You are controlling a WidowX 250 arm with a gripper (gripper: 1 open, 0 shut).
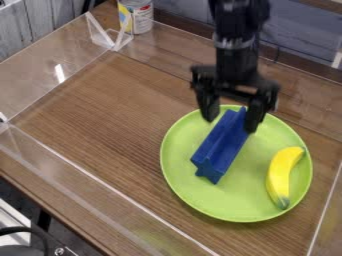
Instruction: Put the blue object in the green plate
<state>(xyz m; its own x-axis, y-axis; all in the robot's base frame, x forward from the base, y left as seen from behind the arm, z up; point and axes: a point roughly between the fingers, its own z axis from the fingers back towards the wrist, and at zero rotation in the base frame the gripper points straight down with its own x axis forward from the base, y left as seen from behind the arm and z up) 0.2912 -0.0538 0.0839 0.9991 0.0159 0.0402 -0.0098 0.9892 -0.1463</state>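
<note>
The blue block (223, 146) lies flat in the green plate (185, 170), slanting from near the plate's middle up toward its far rim. A banana (282, 174) rests on the plate too, to the right of the block and apart from it. The gripper (235, 104) hangs over the block's far end, pointing straight down, jaws spread wide and holding nothing. The plate sits on a wooden table (107, 100), toward its right side.
</note>
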